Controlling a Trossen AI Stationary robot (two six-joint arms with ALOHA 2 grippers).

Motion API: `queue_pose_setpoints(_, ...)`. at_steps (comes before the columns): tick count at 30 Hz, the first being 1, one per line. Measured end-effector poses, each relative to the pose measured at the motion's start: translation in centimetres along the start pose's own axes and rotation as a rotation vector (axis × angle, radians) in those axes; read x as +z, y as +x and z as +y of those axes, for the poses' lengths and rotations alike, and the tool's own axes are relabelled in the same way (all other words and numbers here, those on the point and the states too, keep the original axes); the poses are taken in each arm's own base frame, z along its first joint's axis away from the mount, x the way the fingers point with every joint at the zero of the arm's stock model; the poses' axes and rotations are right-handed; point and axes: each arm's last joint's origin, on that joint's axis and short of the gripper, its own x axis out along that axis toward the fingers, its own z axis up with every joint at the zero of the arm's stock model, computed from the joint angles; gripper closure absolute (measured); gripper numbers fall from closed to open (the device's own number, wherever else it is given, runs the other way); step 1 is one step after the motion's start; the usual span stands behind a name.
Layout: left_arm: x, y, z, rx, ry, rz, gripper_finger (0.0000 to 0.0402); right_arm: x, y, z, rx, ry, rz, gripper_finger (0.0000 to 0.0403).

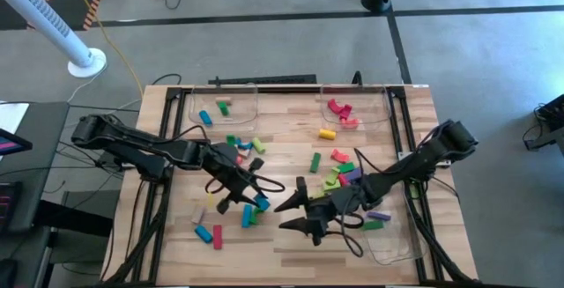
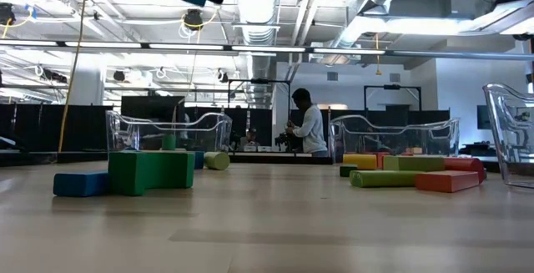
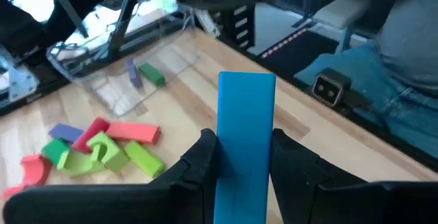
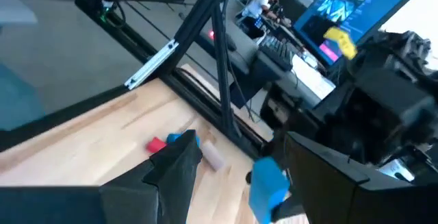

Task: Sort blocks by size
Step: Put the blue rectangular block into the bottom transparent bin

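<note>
One blue block (image 3: 245, 138) between left end effector (image 3: 241, 157) fingers.

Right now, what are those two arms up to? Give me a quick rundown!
Left gripper shut on a blue block, lifted over mid-table. Right gripper open, empty, close beside it. Loose blocks scattered below; nothing blocking.

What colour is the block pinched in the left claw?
Blue. The block stands between the left gripper's fingers, clearest in the left wrist view.

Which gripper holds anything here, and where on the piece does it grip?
The left gripper pinches a blue block by its long sides near one end. The right gripper is open, holding nothing.
</note>
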Motion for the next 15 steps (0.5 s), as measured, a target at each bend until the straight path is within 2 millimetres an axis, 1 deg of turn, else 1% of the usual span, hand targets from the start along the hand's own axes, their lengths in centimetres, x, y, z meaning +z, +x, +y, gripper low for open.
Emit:
queue_pose_setpoints(4,0.1,0.0,-0.1,-0.032,-0.012,-0.021,0.0305,-0.3,1.2,-0.5,0.015,-0.003,0.059,0.0154)
queue_pose_setpoints(8,0.1,0.0,-0.2,-0.068,-0.017,-0.028,0.0305,-0.7,2.2,-0.7,0.008,-0.005,0.079,0.0154)
queue_pose_setpoints(15,0.1,0.0,-0.2,-0.080,-0.020,-0.032,0.0305,-1.1,3.3,-0.9,0.010,-0.025,0.091,0.0154)
